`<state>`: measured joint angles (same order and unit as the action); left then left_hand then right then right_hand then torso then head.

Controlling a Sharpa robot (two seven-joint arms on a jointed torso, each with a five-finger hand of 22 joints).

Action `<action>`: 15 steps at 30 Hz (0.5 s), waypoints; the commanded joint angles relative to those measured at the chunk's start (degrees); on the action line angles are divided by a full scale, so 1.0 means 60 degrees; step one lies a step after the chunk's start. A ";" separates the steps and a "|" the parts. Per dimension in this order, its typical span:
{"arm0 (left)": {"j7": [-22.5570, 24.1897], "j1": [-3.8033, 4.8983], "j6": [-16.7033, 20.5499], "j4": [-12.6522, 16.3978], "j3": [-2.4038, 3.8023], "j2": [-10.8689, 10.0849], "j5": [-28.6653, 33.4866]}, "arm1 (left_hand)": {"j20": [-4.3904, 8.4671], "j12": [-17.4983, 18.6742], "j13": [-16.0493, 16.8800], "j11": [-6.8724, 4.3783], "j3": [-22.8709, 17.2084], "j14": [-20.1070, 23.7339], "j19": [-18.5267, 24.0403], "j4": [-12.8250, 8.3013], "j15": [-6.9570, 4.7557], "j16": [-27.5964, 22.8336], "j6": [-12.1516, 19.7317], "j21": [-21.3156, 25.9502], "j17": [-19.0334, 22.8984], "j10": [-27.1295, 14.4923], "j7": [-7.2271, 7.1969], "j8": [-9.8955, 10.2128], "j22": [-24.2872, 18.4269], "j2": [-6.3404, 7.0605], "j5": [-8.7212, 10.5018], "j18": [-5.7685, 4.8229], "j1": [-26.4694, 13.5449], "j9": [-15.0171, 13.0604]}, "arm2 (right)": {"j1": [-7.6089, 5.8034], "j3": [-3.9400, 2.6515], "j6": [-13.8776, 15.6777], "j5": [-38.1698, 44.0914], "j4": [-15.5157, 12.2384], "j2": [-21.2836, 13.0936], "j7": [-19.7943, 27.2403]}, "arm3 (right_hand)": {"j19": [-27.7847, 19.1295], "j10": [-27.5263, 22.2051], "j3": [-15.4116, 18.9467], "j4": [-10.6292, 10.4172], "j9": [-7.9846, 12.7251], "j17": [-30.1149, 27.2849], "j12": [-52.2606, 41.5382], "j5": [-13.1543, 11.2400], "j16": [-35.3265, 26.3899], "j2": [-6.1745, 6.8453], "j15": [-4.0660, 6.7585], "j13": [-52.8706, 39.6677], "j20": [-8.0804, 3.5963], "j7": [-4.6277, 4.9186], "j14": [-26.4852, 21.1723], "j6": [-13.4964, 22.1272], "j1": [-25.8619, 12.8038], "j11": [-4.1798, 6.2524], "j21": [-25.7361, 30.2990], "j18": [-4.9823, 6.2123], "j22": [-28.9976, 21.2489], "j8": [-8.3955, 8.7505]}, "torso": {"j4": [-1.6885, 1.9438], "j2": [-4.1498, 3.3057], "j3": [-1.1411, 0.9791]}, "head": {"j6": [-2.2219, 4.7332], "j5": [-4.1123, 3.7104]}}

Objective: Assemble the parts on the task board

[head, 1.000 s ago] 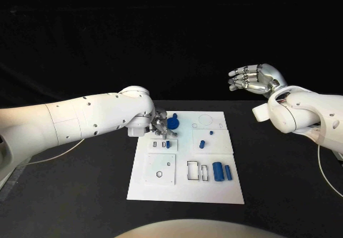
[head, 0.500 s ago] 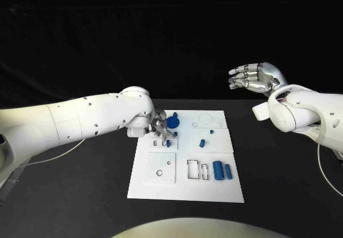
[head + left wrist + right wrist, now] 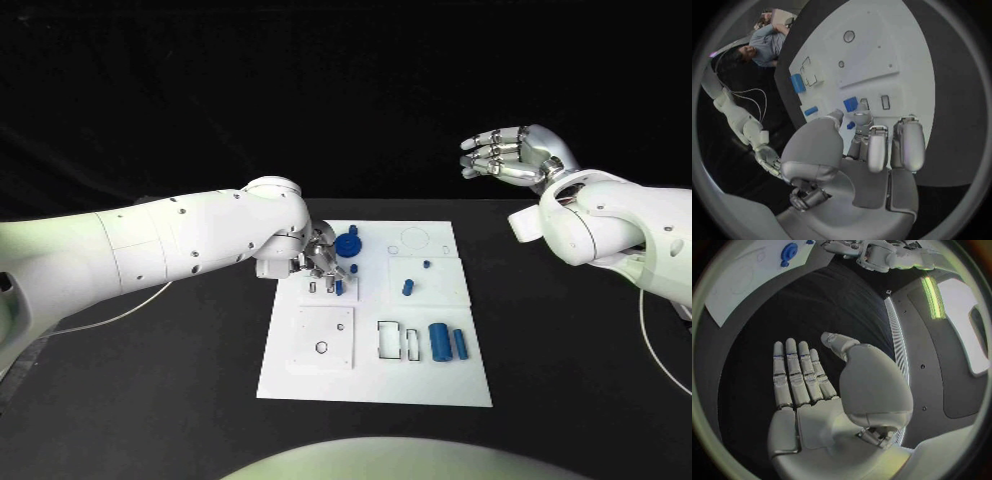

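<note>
Task board (image 3: 433, 385): white plate, centre of the counter. Left hand (image 3: 326, 259): over the board's far-left corner, fingertips pinching a small blue part (image 3: 339, 288). Right hand (image 3: 516, 155): raised off the board, fingers spread, empty.

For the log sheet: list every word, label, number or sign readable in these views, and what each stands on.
None can be read. The task board, the blue parts, the left hand and the right hand bear no visible lettering.
</note>
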<state>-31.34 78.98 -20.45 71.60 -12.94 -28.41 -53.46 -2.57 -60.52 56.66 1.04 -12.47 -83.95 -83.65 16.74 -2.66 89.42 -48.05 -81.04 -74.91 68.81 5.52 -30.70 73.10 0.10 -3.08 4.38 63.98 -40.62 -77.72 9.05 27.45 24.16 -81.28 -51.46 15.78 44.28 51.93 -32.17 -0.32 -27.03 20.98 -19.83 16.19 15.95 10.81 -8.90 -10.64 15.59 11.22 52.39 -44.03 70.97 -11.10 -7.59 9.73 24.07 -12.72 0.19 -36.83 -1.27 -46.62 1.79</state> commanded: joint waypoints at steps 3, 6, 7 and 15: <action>0.0021 -0.0015 -0.0316 0.0025 0.0002 0.0019 0.0136 | -0.0002 0.0014 0.0013 0.0011 -0.0386 -0.0977 -0.0041 -0.0002 -0.0003 0.0031 -0.0083 -0.0042 -0.2430 0.0007 -0.0016 0.0048 0.0015 0.0215 0.0038 -0.0190 -0.0079 -0.0039 | 0.0012 0.0001 -0.0038 0.0036 0.0005 0.0015 0.0104 | -0.0049 -0.0054 0.0071 0.0005 0.0011 -0.0018 -0.0017 0.0069 -0.0042 0.0020 -0.0032 0.0024 0.0024 0.0622 -0.0011 0.0069 -0.0061 -0.0029 0.0054 0.0098 -0.0027 0.0065 | 0.0000 -0.0002 -0.0003 | -0.0020 -0.0001; 0.0028 -0.0019 -0.0309 0.0032 0.0002 0.0024 0.0183 | -0.0006 0.0019 0.0021 0.0013 -0.0921 -0.0975 -0.0039 -0.0013 0.0000 0.0027 -0.0101 -0.0039 -0.2426 0.0010 -0.0014 0.0090 0.0020 0.0406 0.0037 -0.0190 -0.0209 -0.0091 | 0.0014 0.0002 -0.0040 0.0040 0.0007 0.0019 0.0102 | -0.0054 -0.0055 0.0073 0.0006 0.0013 -0.0019 -0.0019 0.0073 -0.0045 0.0018 -0.0033 0.0030 0.0026 0.0623 -0.0011 0.0070 -0.0061 -0.0030 0.0062 0.0098 -0.0033 0.0065 | -0.0001 0.0002 -0.0004 | -0.0027 -0.0001; 0.0031 -0.0020 -0.0308 0.0031 0.0002 0.0025 0.0201 | -0.0006 0.0015 0.0028 0.0020 -0.1049 -0.0979 -0.0041 -0.0013 -0.0003 0.0034 -0.0104 -0.0042 -0.2435 0.0015 -0.0019 0.0099 0.0028 0.0452 0.0041 -0.0191 -0.0226 -0.0103 | 0.0014 0.0002 -0.0040 0.0041 0.0007 0.0021 0.0101 | -0.0058 -0.0057 0.0074 0.0007 0.0014 -0.0021 -0.0021 0.0076 -0.0048 0.0016 -0.0034 0.0035 0.0027 0.0624 -0.0012 0.0071 -0.0060 -0.0031 0.0068 0.0098 -0.0039 0.0065 | -0.0001 0.0002 -0.0004 | -0.0027 -0.0001; 0.0047 -0.0028 -0.0266 0.0000 0.0002 0.0035 0.0293 | -0.0005 0.0024 0.0050 0.0011 -0.2343 -0.0977 -0.0044 -0.0069 -0.0003 0.0030 -0.0137 -0.0044 -0.2431 0.0020 -0.0011 0.0173 0.0054 0.0900 0.0041 -0.0193 -0.0236 -0.0220 | 0.0016 0.0004 -0.0050 0.0051 0.0008 0.0024 0.0095 | -0.0073 -0.0060 0.0078 0.0008 0.0019 -0.0024 -0.0027 0.0087 -0.0056 0.0009 -0.0037 0.0053 0.0033 0.0625 -0.0011 0.0071 -0.0061 -0.0032 0.0092 0.0098 -0.0060 0.0062 | -0.0002 0.0000 -0.0007 | -0.0039 -0.0003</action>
<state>-31.32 78.84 -21.21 71.58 -12.94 -28.35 -52.59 -2.57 -60.52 56.88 1.04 -26.03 -83.94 -83.65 16.35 -2.66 89.42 -48.46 -81.04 -74.91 68.81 5.51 -30.04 73.48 4.88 -3.08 4.38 62.42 -41.88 -77.66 9.08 27.45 24.16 -81.23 -51.38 15.78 44.08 51.91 -32.02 -0.17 -26.98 20.93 -19.83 16.42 15.96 10.81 -8.90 -10.37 15.79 11.22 52.39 -44.03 70.97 -11.08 -7.38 9.73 23.80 -12.72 0.19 -36.83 -1.30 -46.85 1.75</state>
